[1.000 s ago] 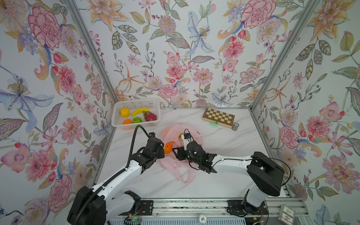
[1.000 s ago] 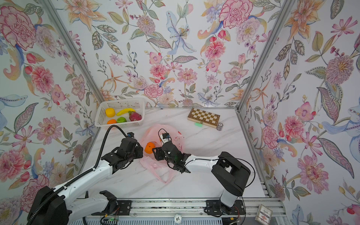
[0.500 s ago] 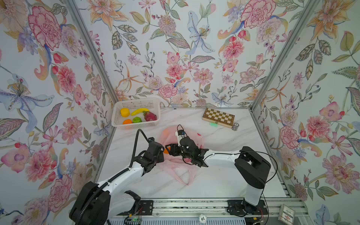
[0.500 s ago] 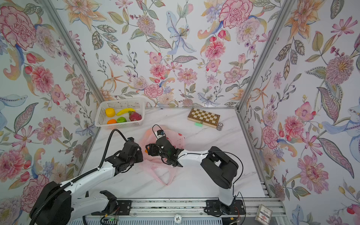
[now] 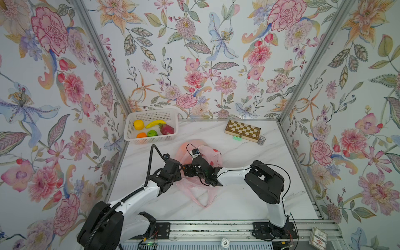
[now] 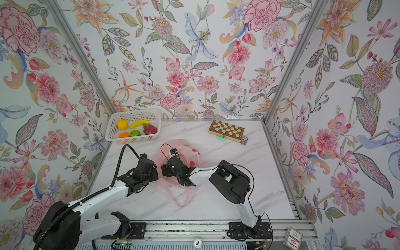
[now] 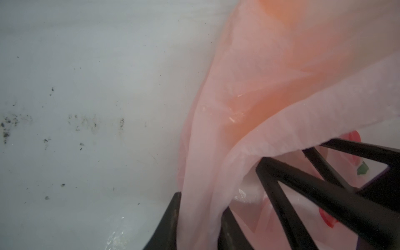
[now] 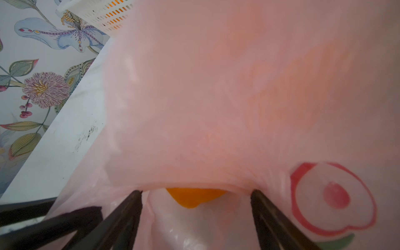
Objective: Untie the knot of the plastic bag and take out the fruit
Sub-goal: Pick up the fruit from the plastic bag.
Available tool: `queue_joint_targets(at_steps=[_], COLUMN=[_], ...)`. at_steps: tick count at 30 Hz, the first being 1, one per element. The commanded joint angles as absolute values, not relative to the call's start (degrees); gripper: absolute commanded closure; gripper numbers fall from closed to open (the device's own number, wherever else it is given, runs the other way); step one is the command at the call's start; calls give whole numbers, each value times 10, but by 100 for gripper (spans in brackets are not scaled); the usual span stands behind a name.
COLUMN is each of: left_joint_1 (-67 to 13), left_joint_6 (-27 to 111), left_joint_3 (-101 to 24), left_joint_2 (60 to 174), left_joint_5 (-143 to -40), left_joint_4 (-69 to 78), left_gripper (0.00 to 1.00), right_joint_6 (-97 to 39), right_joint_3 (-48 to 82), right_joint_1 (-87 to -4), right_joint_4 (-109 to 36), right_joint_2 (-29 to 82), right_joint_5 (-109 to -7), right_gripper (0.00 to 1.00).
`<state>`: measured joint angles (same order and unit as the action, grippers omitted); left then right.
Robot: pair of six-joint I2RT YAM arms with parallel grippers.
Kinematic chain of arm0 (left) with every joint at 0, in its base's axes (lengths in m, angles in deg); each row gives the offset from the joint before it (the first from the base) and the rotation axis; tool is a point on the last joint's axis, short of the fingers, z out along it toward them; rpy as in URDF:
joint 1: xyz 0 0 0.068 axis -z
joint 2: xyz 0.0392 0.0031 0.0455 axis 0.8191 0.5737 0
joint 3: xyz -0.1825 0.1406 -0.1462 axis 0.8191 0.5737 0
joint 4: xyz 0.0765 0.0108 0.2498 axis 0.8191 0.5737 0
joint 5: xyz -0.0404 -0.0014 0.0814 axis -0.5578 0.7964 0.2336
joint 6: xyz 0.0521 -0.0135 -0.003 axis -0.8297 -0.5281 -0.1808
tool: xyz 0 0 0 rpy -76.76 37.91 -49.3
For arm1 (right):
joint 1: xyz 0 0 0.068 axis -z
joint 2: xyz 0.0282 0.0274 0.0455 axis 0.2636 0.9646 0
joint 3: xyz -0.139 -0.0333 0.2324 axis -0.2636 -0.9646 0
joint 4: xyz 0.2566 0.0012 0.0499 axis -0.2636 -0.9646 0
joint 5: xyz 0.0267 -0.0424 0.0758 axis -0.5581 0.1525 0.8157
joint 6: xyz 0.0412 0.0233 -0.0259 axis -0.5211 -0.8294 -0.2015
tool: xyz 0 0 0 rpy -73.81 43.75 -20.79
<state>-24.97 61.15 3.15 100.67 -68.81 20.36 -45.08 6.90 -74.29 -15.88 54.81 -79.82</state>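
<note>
The pink plastic bag (image 5: 211, 154) lies mid-table with its loop handles trailing toward the front. My left gripper (image 7: 201, 218) is closing on a fold of the bag's left edge. My right gripper (image 8: 195, 193) stands wide open inside the bag's mouth, with both fingertips against the rim. An orange fruit (image 8: 194, 200) shows just past them, inside the bag. In both top views the two grippers meet at the bag's left side, left (image 5: 180, 173) and right (image 5: 186, 171). No knot is in view.
A white basket (image 5: 151, 114) at the back left holds a banana, a yellow fruit, an orange, a green fruit and a dragon fruit. At the back right lie a chessboard (image 5: 242, 130), a small green piece (image 5: 237, 137) and a small can (image 5: 262, 141).
My right gripper has opened wide and moved left into the bag's mouth. My left gripper has closed in on the bag's edge. In the top views the grippers now cover the orange.
</note>
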Motion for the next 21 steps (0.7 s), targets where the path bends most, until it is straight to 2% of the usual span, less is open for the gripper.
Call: queue_joint_targets(at_steps=[1, 3, 6, 11, 16, 21], left_joint_1=[-245, -244, -245, -245, -245, -244], left_joint_6=[614, 609, 597, 574, 574, 569], left_joint_3=[-1, -12, -27, -42, -38, -38], left_joint_2=[984, 981, 986, 995, 985, 977], left_joint_5=[-656, -654, -656, -672, -675, -667], left_joint_4=[206, 200, 196, 187, 174, 181], left_gripper=[79, 81, 83, 86, 86, 86], right_joint_6=[-416, -417, -412, -389, -403, -430], right_joint_3=[49, 27, -12, -48, -9, 67], right_joint_1=[-752, -756, -765, -795, -789, -758], right_joint_4=[-165, -169, -169, -159, -140, -147], right_joint_2=[516, 481, 429, 391, 441, 509], right_joint_5=[-848, -858, -850, -845, -794, -769], right_gripper=[11, 8, 8, 17, 27, 28])
